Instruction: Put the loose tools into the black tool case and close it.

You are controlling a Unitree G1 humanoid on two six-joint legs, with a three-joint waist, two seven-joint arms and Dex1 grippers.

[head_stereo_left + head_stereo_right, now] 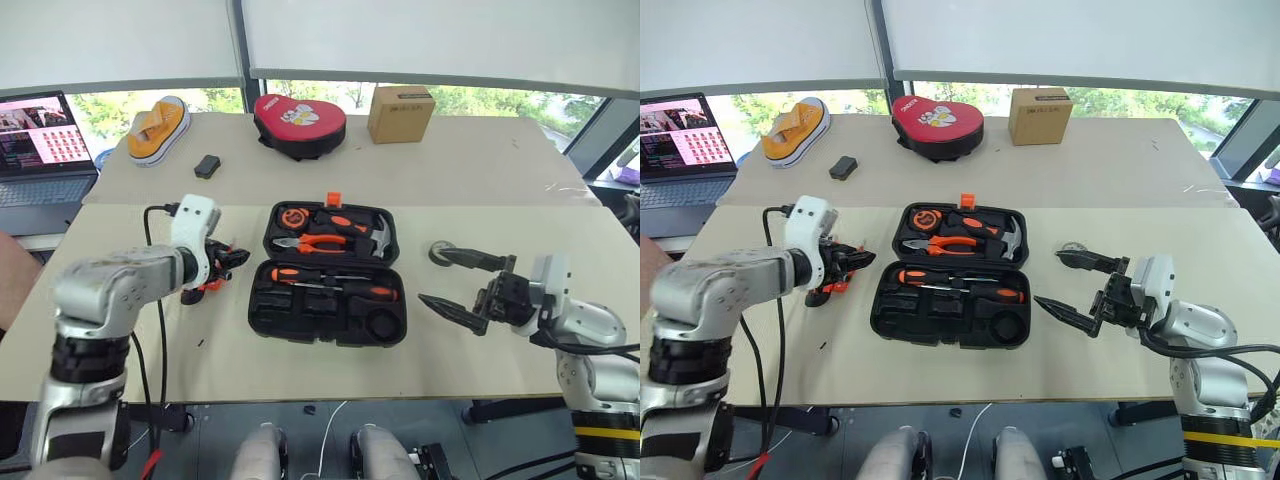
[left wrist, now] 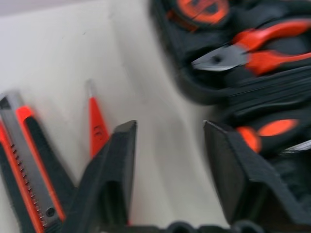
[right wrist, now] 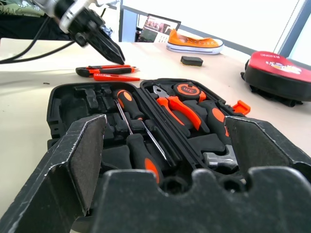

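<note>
Fingers of your left gripper (image 2: 170, 160) are parted and hold nothing, so lower them astride the slim orange tester screwdriver (image 2: 97, 127) beside the orange-black utility knife (image 2: 26, 160) before closing.

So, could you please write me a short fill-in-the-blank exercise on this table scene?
1. The black tool case lies ____ on the table.
2. Two screwdrivers rest ____ the case.
3. The utility knife lies on the table on the case's ____ side.
4. The right pincer is ____.

Missing words: open; inside; left; open
</note>
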